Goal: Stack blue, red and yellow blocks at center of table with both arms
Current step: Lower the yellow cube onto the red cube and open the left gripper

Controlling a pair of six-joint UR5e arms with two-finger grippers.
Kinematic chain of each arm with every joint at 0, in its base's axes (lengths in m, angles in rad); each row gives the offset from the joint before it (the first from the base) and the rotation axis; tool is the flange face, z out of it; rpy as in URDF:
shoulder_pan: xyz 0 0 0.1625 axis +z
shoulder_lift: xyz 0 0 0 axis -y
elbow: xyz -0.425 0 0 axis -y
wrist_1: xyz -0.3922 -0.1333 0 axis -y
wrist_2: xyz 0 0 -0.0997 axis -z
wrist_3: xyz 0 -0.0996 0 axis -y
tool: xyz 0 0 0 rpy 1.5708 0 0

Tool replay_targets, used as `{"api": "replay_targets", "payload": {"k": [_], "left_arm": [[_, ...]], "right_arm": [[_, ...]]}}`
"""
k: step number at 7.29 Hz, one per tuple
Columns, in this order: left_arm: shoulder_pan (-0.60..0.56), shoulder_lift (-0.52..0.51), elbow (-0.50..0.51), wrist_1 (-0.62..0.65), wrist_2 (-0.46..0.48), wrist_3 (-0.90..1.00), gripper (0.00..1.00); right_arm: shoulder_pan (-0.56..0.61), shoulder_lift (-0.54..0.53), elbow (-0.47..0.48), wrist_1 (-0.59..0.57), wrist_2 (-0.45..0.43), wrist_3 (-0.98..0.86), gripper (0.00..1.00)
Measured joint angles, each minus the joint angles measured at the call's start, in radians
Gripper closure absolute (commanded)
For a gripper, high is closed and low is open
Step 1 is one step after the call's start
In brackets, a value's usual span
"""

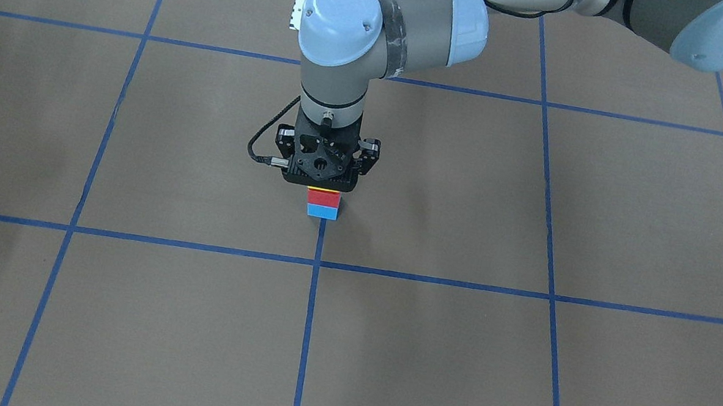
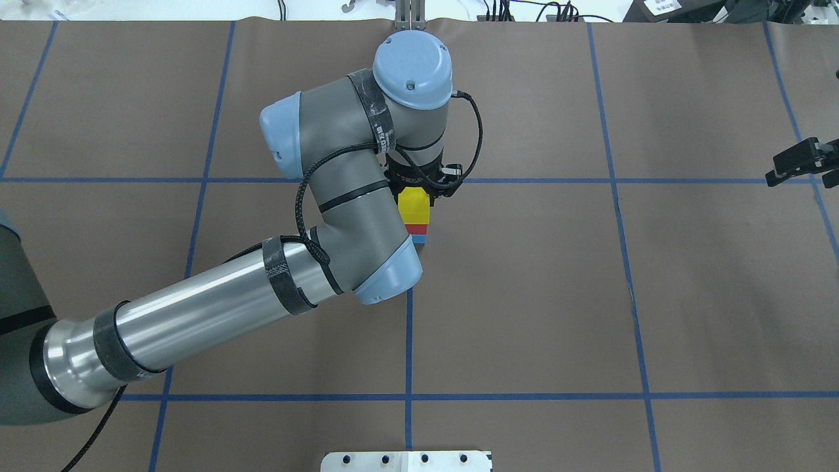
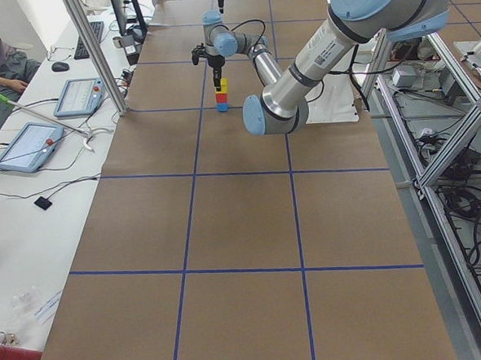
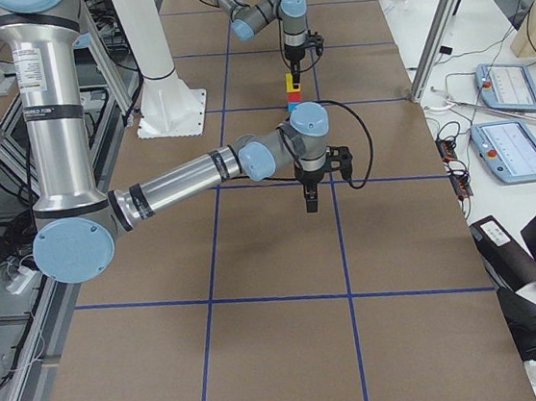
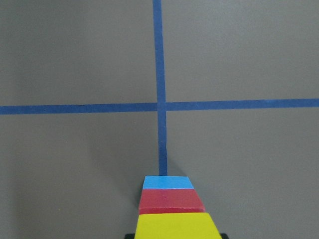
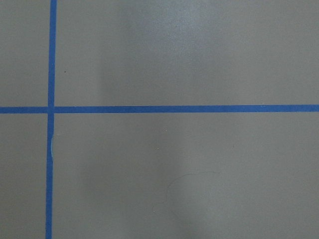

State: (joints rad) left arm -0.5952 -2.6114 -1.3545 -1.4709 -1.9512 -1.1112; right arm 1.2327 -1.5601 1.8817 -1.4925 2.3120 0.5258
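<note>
A stack stands at the table's centre cross of blue tape: blue block (image 1: 322, 211) at the bottom, red block (image 1: 323, 198) on it, yellow block (image 2: 414, 205) on top. The left wrist view shows them stacked too: blue (image 5: 168, 182), red (image 5: 171, 201), yellow (image 5: 174, 225). My left gripper (image 2: 415, 198) points straight down over the stack, its fingers against the yellow block's sides, shut on it. My right gripper (image 2: 780, 167) hovers far off near the table's right edge, open and empty.
The brown table cover carries a grid of blue tape lines (image 1: 318, 262). A white mounting plate (image 2: 406, 461) sits at the near edge. Tablets and cables lie beyond the far edge (image 3: 26, 144). The right wrist view shows only bare cover and tape (image 6: 52, 109).
</note>
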Motion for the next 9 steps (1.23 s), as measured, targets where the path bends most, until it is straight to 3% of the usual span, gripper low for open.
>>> {"api": "replay_targets", "payload": {"k": [3, 4, 5, 6, 9], "left_arm": [[0.000, 0.001, 0.000, 0.000, 0.001, 0.001, 0.96], [0.000, 0.001, 0.001, 0.000, 0.001, 0.001, 0.48], [0.000, 0.002, 0.001, -0.001, 0.001, 0.002, 0.14], [0.000, 0.002, 0.001, -0.001, 0.002, 0.004, 0.00], [0.000, 0.001, 0.002, -0.002, 0.002, 0.008, 0.00]], "right_arm": [[-0.001, 0.001, 0.000, 0.000, 0.000, 0.004, 0.00], [-0.001, 0.001, 0.000, 0.000, 0.000, 0.005, 0.00], [-0.001, 0.001, 0.000, 0.000, 0.000, 0.006, 0.00], [-0.001, 0.001, 0.000, 0.000, 0.000, 0.006, 0.00], [-0.001, 0.002, 0.000, 0.000, 0.000, 0.006, 0.00]]}}
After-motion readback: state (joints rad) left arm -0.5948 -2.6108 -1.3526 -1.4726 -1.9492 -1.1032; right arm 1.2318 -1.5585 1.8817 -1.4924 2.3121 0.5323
